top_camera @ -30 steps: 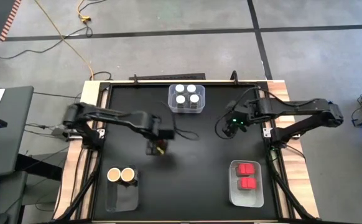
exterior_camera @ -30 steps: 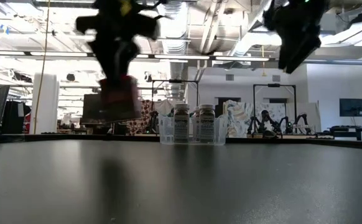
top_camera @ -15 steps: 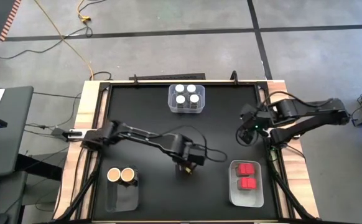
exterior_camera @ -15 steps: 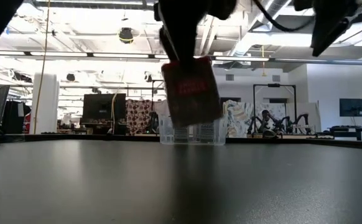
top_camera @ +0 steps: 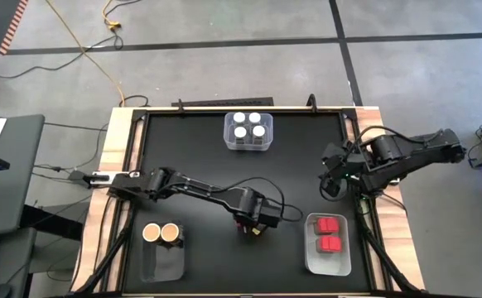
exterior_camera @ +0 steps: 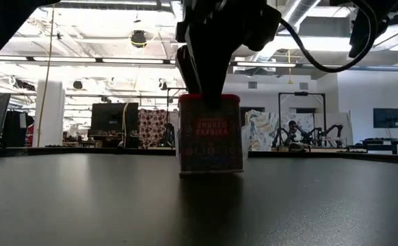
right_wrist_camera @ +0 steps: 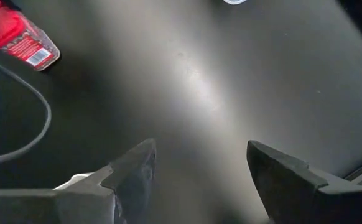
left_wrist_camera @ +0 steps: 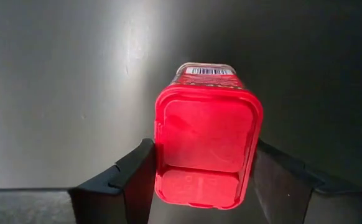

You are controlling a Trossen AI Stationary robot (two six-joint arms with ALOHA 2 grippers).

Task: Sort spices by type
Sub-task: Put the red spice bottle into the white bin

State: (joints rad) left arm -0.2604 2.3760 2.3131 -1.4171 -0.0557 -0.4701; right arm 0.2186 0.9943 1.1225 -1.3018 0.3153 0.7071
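Tabletop [top_camera: 191, 165] — left claw [left_wrist_camera: 196, 180] (clamped) round red box [left_wrist_camera: 206, 149]

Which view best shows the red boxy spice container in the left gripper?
The left wrist view: the red boxy spice container fills it, fingers clamping both sides. The low view shows its label, the high view a sliver, the right wrist view one end.
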